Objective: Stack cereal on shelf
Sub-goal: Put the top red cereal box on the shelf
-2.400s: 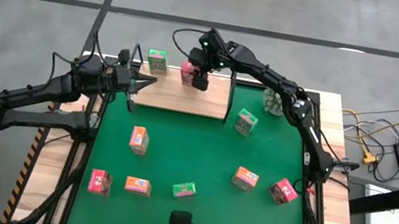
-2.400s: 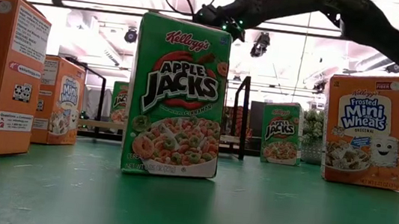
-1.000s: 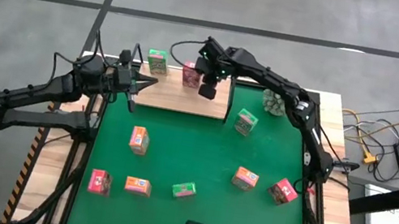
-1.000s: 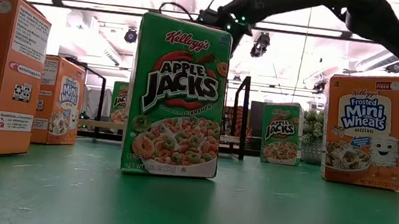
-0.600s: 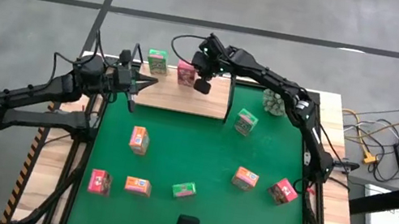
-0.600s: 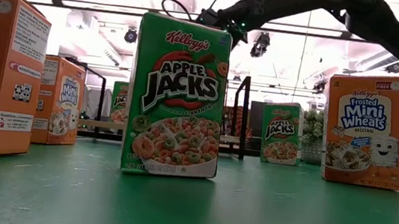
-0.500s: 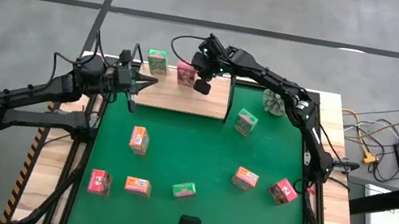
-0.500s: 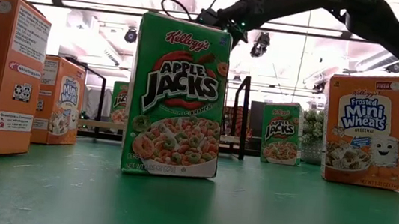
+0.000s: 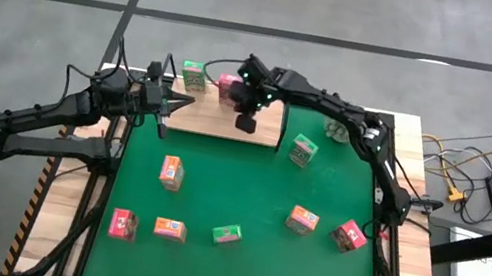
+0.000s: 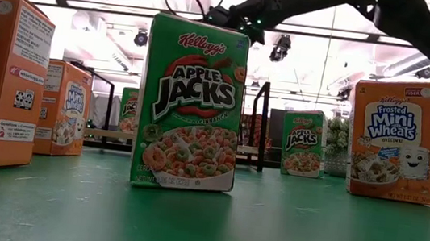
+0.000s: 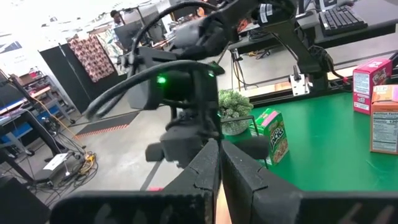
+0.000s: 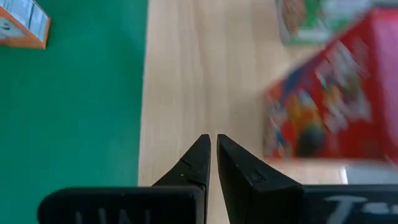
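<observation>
The wooden shelf lies at the mat's far edge. A green cereal box and a pink-red one stand on its far part. My right gripper hovers over the shelf board, shut and slanting down toward the table's left. The pink-red box is beside it, apart from the fingers. My left gripper waits shut and level at the shelf's left end. Several more cereal boxes stand on the green mat, such as an orange one and a green one.
On the mat stand pink-red boxes, orange boxes and two green boxes. A small green plant sits at the far right, under the right arm. The mat's middle is bare.
My right gripper has drifted over the shelf a little toward the table's near edge, and has turned at the wrist. It stays beside the pink-red box.
</observation>
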{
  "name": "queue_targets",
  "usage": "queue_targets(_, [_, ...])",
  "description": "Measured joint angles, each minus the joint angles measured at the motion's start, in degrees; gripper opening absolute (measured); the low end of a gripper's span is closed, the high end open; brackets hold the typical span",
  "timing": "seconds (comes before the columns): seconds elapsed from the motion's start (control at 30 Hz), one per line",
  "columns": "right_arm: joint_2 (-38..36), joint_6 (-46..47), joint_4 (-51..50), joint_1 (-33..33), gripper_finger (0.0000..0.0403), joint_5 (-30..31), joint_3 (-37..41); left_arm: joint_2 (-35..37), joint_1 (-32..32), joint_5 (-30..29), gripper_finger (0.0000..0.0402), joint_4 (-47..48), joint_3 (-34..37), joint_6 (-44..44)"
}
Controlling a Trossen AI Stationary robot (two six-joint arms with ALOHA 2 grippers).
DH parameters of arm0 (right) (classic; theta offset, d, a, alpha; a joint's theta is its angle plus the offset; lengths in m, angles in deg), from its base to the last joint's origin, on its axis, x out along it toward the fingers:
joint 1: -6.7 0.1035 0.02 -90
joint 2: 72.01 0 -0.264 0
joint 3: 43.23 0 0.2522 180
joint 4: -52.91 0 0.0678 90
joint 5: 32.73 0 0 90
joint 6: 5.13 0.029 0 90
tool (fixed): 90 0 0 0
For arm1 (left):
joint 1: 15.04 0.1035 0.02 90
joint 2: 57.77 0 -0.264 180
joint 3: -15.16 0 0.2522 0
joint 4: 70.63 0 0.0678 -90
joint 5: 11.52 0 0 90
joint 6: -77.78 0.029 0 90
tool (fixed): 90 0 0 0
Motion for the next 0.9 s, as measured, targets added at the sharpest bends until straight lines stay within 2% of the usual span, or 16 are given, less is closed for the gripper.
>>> queue_targets(0.1, [0.0,-1.7,7.2,1.6,0.0018,1.4,3.5,0.0,0.0,0.0,0.0001,0.0,0.0,0.0])
queue_targets(0.2, [0.0,-3.6,14.1,3.0,0.0018,7.0,6.6,0.0,0.0,0.0,0.0001,0.1,0.0,0.0])
queue_targets(0.3, [0.0,-5.3,17.8,3.3,0.0018,11.4,8.5,0.0,0.0,0.0,0.0001,0.1,0.0,0.0])
queue_targets(0.5, [0.0,-5.5,22.5,3.0,0.0018,16.1,10.1,0.0,0.0,0.0,0.0001,0.2,0.0,0.2])
queue_targets(0.9, [0.0,-5.4,29.2,1.0,0.0018,16.7,13.9,0.0,0.0,0.0,0.0001,0.2,0.0,0.4])
